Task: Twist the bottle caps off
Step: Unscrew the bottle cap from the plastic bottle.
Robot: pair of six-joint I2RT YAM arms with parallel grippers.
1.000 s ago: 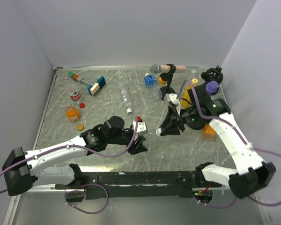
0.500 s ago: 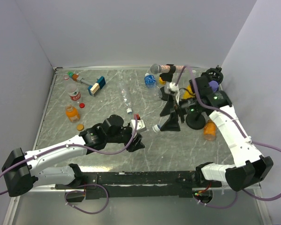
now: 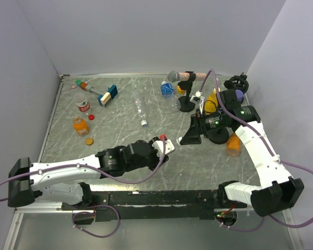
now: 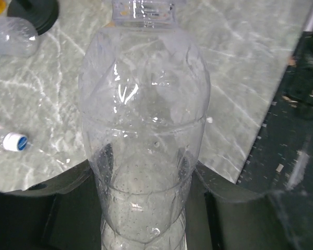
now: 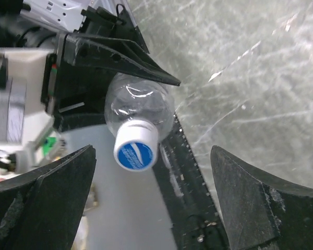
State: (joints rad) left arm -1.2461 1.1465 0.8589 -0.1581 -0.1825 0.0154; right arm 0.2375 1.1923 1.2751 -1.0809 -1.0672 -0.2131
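Note:
My left gripper [image 4: 146, 211] is shut on a clear bottle [image 4: 145, 130] that fills the left wrist view, neck pointing away. From the right wrist view that bottle [image 5: 138, 107] points at the camera with its white, blue-topped cap [image 5: 136, 151] on. My right gripper [image 5: 151, 208] stands open, its fingers [image 5: 47, 203] wide on either side and short of the cap, touching nothing. From above, the left gripper [image 3: 164, 147] and right gripper [image 3: 190, 136] face each other at mid-table.
At the left lie an orange bottle [image 3: 80, 125], an orange cap [image 3: 88, 140], a red cap [image 3: 91, 116], a red-labelled bottle [image 3: 83, 105] and a blue-and-tan block [image 3: 108, 95]. A small capped bottle [image 3: 142, 113] lies mid-table. Microphones, stands and bottles crowd the back right [image 3: 214, 99].
My right gripper has opened off the cap and drawn back to the right. The left arm has turned its gripper a little, carrying the bottle.

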